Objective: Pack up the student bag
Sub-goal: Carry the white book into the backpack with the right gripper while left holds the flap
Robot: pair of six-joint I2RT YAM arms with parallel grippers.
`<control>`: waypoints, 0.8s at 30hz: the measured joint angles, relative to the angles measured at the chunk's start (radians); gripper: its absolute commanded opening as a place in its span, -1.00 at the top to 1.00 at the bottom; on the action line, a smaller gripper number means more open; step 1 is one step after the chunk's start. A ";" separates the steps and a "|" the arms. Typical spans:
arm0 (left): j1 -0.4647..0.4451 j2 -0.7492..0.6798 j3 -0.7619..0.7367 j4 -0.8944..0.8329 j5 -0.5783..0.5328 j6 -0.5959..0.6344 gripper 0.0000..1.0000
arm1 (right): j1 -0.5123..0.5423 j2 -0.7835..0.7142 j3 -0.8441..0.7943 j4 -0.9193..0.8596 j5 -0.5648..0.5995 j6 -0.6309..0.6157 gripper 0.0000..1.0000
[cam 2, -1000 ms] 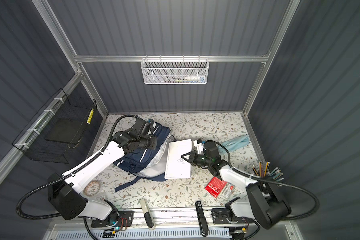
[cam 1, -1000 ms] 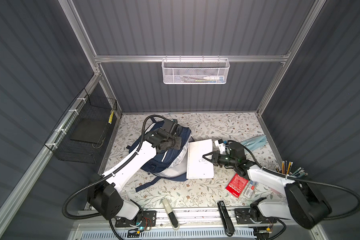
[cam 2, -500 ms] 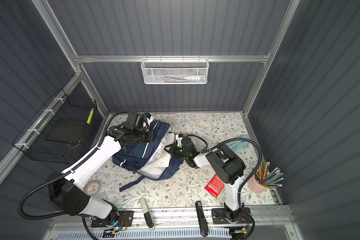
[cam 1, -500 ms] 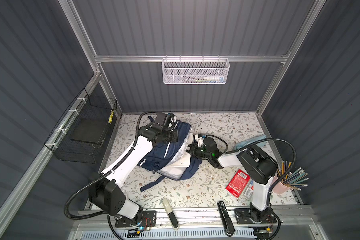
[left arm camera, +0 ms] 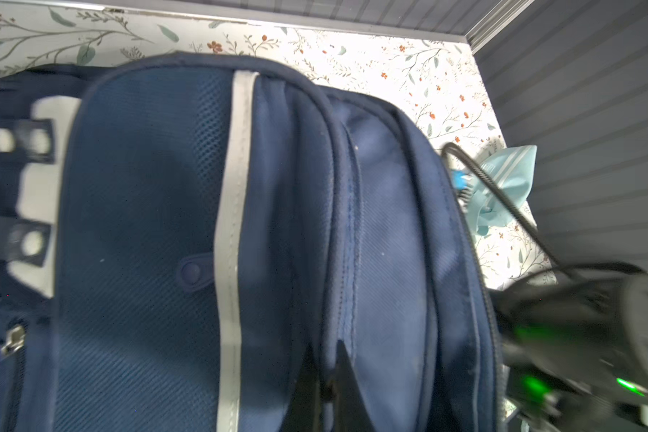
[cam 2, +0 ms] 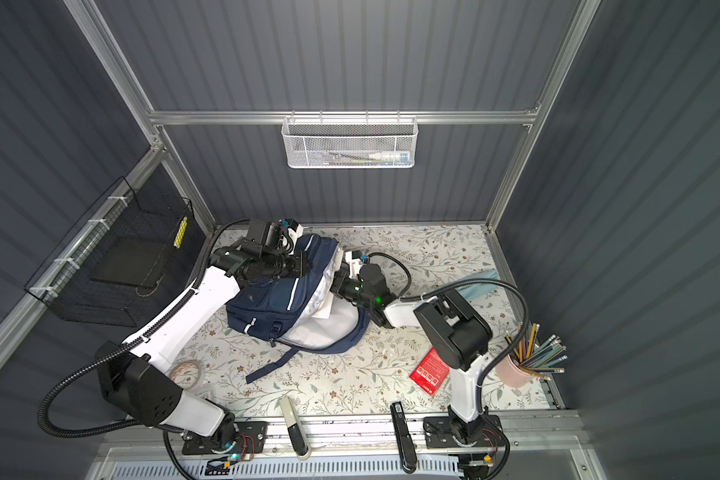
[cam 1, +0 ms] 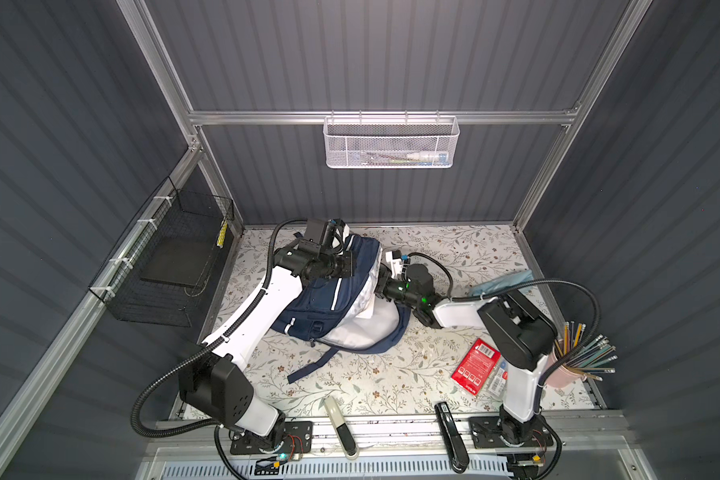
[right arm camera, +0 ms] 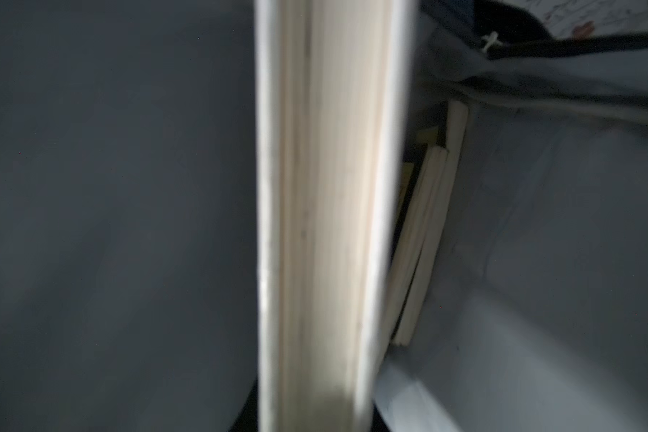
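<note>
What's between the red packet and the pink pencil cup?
The right arm's white lower link stands there, beside a small clear packet, seen in a top view.

item: student bag (cam 1: 321, 303) | look: large navy-blue fabric backpack, white stripe (left arm camera: 232, 224) down the front, white patch (left arm camera: 34, 179) with two dark, pale-buttoned tabs | pose: lying down, front panel up, main compartment gaping, pale lining (cam 1: 362, 328) showing | place: back-left of the floral bench (cam 1: 474, 249) | strap (cam 1: 308, 368): trails loose toward the front
</note>
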 measured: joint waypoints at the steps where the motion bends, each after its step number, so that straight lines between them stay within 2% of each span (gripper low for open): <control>1: 0.002 0.001 0.000 0.006 0.003 -0.007 1.00 | 0.003 0.046 0.051 -0.019 0.009 -0.001 1.00; 5: 0.003 0.008 0.000 0.021 0.022 -0.034 1.00 | 0.015 0.196 0.209 -0.117 0.022 0.000 0.96; 6: 0.003 0.011 0.000 0.025 0.028 -0.040 1.00 | 0.018 0.219 0.236 -0.143 0.016 0.003 0.81; 8: 0.003 0.015 -0.013 0.045 0.041 -0.055 1.00 | 0.021 0.241 0.290 -0.190 -0.009 0.003 0.22; 10: 0.003 0.015 -0.039 0.073 0.045 -0.068 1.00 | 0.023 0.219 0.292 -0.225 -0.014 -0.027 -0.01; 12: 0.002 0.016 -0.072 0.100 0.045 -0.078 1.00 | 0.018 0.156 0.228 -0.254 -0.019 -0.053 -0.11; 14: 0.002 0.018 -0.108 0.129 0.046 -0.087 1.00 | -0.003 0.048 0.095 -0.275 -0.030 -0.074 -0.18; 19: -0.011 0.055 -0.158 0.196 0.069 -0.109 1.00 | -0.111 -0.251 -0.183 -0.394 -0.022 -0.167 -0.29; 22: -0.011 0.073 -0.173 0.227 0.087 -0.117 0.69 | -0.148 -0.455 -0.295 -0.537 0.035 -0.266 -0.34; 24: -0.011 0.073 -0.193 0.255 0.092 -0.130 0.23 | -0.143 -0.584 -0.349 -0.633 0.087 -0.328 -0.39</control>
